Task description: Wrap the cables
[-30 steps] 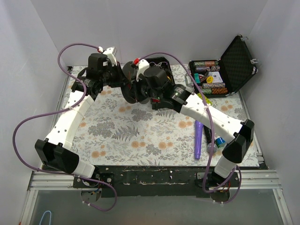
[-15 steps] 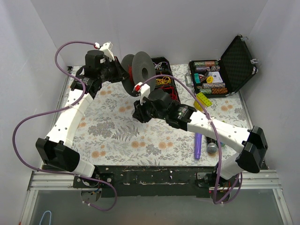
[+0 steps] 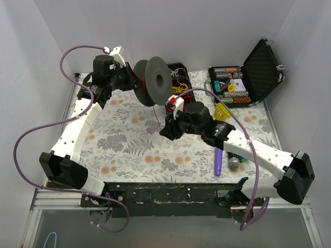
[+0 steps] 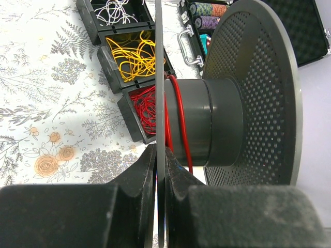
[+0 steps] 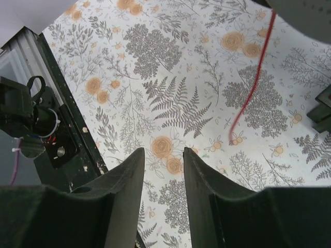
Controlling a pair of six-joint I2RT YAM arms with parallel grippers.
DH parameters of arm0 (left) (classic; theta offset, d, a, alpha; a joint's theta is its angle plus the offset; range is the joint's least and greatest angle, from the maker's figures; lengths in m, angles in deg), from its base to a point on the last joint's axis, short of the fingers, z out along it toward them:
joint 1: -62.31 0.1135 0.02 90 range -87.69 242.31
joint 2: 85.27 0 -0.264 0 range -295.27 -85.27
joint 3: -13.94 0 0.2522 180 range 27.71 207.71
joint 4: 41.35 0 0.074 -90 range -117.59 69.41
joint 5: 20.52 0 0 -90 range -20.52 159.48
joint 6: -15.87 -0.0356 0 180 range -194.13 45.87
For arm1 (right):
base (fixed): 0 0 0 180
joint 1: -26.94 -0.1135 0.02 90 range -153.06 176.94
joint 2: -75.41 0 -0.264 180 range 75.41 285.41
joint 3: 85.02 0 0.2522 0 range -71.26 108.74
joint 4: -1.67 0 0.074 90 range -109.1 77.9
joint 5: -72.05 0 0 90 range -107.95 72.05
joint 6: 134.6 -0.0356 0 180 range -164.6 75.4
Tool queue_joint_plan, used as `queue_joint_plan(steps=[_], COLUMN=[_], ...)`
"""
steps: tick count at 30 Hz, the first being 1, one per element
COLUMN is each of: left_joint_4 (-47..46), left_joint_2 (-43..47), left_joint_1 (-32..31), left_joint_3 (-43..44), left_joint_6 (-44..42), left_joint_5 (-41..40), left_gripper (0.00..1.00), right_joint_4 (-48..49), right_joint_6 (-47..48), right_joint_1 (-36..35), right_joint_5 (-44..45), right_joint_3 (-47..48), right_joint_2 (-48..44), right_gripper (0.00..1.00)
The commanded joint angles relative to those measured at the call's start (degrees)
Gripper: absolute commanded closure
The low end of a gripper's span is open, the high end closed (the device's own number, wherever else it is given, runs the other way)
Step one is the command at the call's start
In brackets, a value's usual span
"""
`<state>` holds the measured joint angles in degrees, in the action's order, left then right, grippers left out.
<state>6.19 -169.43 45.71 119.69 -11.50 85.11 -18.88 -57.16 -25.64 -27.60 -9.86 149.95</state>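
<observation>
A dark grey spool [image 3: 155, 80] hangs above the far middle of the table. My left gripper [image 3: 132, 82] is shut on its thin near flange [image 4: 160, 77], fingertips pinching the disc edge [image 4: 160, 155]. A red cable [image 4: 178, 119] runs round the hub in a couple of turns. Its loose end [image 3: 156, 114] hangs straight down toward the mat and shows in the right wrist view as a free red strand [image 5: 253, 82]. My right gripper [image 3: 166, 132] hovers over the floral mat, below and to the right of the spool. It is open [image 5: 164, 155], with nothing between its fingers.
A black organizer [image 3: 181, 82] behind the spool holds white, yellow and red wire bundles [image 4: 135, 57]. An open case of poker chips [image 3: 243, 82] stands at the back right. A yellow brick [image 3: 224, 111] and purple pen [image 3: 219, 160] lie right. The table's black front rail [image 5: 46, 129] is close.
My right gripper opened, let go at the spool and drew back toward the near right. The spool now shows unobstructed, with the red cable end dangling free. The left arm barely moved.
</observation>
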Motion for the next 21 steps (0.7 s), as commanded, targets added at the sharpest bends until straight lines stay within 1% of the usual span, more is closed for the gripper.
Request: queue_joint_plan(steps=[1, 6, 8, 11, 13, 16, 18, 21], left_joint_4=[-4.9, -4.9, -5.0, -5.2, -5.6, -5.8, -6.0, -6.3], left_joint_2=[3.7, 4.0, 4.0, 4.5, 5.1, 5.6, 6.0, 6.6], left_joint_1=[0.3, 0.3, 0.4, 0.4, 0.4, 0.4, 0.3, 0.4], left_joint_3=[1.2, 2.7, 3.5, 4.4, 4.4, 4.7, 5.1, 5.5], left_joint_6=[0.4, -0.1, -0.5, -0.8, -0.8, -0.8, -0.9, -0.9], left_joint_5=[1.9, 3.0, 4.0, 5.2, 6.2, 6.9, 6.9, 7.5], left_gripper=[1.0, 1.0, 1.0, 1.0, 1.0, 1.0, 1.0, 1.0], right_joint_4=[4.1, 11.5, 15.6, 20.9, 24.3, 28.8, 30.9, 38.1], right_joint_6=[-0.5, -1.8, -3.1, -2.9, -2.7, -5.5, -7.3, -11.2], right_joint_1=[2.3, 7.5, 9.9, 11.5, 11.7, 12.0, 12.1, 12.7], right_joint_5=[-4.4, -10.0, -12.5, -13.4, -14.0, -17.8, -18.0, -17.3], right_joint_3=[-3.7, -9.6, -12.0, -13.3, -13.0, -11.2, -11.2, -12.9], right_joint_2=[-4.0, -5.3, -4.7, -2.5, 0.8, 6.1, 8.5, 10.4], right_gripper=[0.54, 0.39, 0.37, 0.34, 0.34, 0.31, 0.3, 0.3])
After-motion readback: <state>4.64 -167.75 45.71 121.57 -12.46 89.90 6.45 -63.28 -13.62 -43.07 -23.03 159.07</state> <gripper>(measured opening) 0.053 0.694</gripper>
